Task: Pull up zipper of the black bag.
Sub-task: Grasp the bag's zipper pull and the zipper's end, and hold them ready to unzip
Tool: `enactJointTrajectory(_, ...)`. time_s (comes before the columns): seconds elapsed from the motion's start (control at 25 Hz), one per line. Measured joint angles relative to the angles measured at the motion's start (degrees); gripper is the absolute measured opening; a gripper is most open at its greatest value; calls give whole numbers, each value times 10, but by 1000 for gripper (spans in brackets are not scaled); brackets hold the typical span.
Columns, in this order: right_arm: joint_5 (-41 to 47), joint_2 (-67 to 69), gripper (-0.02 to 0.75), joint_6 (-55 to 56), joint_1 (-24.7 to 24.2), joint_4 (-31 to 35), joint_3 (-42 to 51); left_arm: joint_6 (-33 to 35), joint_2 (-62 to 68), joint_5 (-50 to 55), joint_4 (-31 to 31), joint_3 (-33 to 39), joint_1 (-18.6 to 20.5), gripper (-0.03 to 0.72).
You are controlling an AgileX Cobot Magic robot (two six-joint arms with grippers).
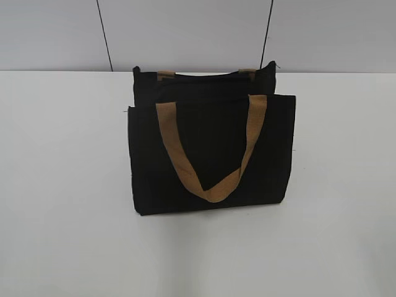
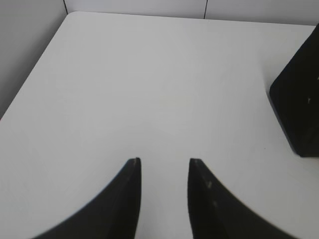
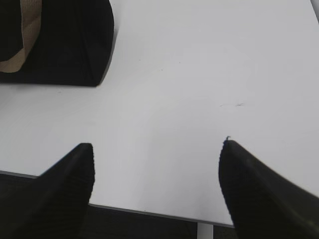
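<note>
Black bag (image 1: 210,154) stands upright mid-tabletop (image 1: 62,185), one tan handle (image 1: 210,154) drooping down its front. Left end effector (image 2: 164,162) and right end effector (image 3: 157,147) hover apart from it, both released.

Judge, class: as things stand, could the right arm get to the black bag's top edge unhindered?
Probably yes. The right gripper hangs open over bare white table, and nothing lies between it and the black bag, which stands apart at upper left. The zipper itself can't be made out.
</note>
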Motion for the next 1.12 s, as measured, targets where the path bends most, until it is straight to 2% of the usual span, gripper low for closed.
enactJointTrajectory(1.0,0,0,589,0,0,0,0,0,0,0,-4,0,0,241)
enactJointTrajectory(1.12,0,0,589,0,0,0,0,0,0,-20,-14,-6,0,279)
